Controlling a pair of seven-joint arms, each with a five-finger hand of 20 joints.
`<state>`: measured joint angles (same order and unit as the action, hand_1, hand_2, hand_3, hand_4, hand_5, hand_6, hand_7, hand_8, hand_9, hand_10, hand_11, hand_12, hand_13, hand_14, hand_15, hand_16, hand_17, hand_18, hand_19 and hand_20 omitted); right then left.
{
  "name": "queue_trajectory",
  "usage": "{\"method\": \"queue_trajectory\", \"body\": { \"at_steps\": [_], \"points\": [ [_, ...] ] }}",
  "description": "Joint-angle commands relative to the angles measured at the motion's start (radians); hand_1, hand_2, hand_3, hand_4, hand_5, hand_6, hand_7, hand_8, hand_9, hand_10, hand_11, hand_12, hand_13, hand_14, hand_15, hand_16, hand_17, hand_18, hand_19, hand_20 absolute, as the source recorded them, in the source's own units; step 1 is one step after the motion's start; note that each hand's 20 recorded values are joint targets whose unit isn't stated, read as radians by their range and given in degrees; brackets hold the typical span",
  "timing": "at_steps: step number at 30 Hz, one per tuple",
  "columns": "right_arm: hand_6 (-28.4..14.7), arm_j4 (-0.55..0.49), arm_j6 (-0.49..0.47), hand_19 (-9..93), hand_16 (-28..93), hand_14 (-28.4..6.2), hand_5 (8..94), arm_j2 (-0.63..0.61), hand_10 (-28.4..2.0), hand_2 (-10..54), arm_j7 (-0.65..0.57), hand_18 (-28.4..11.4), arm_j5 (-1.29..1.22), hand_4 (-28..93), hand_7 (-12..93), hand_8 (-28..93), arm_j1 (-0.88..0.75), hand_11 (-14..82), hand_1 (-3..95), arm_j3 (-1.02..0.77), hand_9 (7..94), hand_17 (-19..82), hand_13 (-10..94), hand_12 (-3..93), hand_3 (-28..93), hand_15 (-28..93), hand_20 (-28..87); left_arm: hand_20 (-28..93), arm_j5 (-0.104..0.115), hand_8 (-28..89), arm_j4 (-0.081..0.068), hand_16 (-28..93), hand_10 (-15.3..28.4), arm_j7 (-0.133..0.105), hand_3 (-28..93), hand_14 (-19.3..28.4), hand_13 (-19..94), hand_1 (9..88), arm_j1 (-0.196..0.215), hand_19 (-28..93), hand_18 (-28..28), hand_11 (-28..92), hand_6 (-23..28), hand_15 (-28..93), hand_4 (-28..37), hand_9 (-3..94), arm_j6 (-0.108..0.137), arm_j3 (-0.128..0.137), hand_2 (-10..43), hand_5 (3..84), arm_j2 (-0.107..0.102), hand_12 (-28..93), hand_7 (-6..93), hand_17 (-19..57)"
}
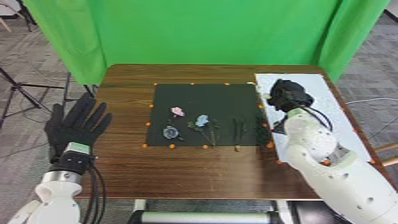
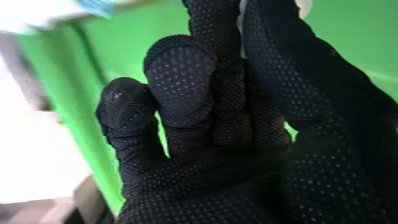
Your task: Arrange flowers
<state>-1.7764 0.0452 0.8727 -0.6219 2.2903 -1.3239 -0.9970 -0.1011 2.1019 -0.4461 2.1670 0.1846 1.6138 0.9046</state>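
Note:
My left hand [image 1: 76, 126] is open beside the table's left edge. My right hand [image 1: 289, 95] is over the white board [image 1: 313, 83]. In the right wrist view, the thumb and a finger of my right hand [image 2: 213, 170] close on a thin pale thing [image 2: 242, 21], whose kind I cannot tell. On the black mat [image 1: 209, 95] lie a pink flower [image 1: 177, 111], a light blue flower [image 1: 202, 120], a grey-blue flower [image 1: 171, 132] and dark green stems [image 1: 238, 131]. Dark foliage [image 1: 263, 132] lies at the mat's right edge.
Orange dots line the mat's edges on the brown table [image 1: 204, 170]. A dark object [image 1: 280, 126] is by the white board's left edge, left of the right forearm. A green curtain [image 1: 213, 35] hangs behind the table.

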Motion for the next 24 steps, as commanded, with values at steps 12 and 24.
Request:
{"method": "queue_trajectory", "body": {
  "at_steps": [12, 24],
  "points": [
    [0.1, -0.022, -0.146, 93, 33, -7.5, 76.1, 0.148, -7.9, -6.7, 0.098, -21.0, 0.101, -28, 23, 3, 0.073, 7.5, 58.2, 0.181, 84.9, 45, 75, 35.2, 69, 64, 41, 9, -0.012, -11, -0.009, -7, 11.0, 0.034, 69, 13.5, 20, 24.2, -0.031, 34, 14.3, 17, 5.7, 36, -28.3, 30.1, -0.004, -0.038, 11.2, 37.8, 0.015, 10, 16.4, -5.7],
    [-0.9, 0.025, -0.101, 93, 33, -8.2, 74.6, 0.191, -9.3, -6.0, 0.056, -21.4, 0.066, -28, 23, 2, 0.056, 10.5, 55.5, 0.176, 82.6, 45, 75, 32.2, 68, 64, 40, 9, -0.006, -11, -0.021, -7, 11.4, 0.068, 68, 13.5, 20, 25.9, -0.066, 34, 14.3, 18, 5.9, 37, -28.3, 30.6, 0.019, -0.055, 11.4, 38.0, 0.023, 10, 17.1, -5.7]
  ]
}}
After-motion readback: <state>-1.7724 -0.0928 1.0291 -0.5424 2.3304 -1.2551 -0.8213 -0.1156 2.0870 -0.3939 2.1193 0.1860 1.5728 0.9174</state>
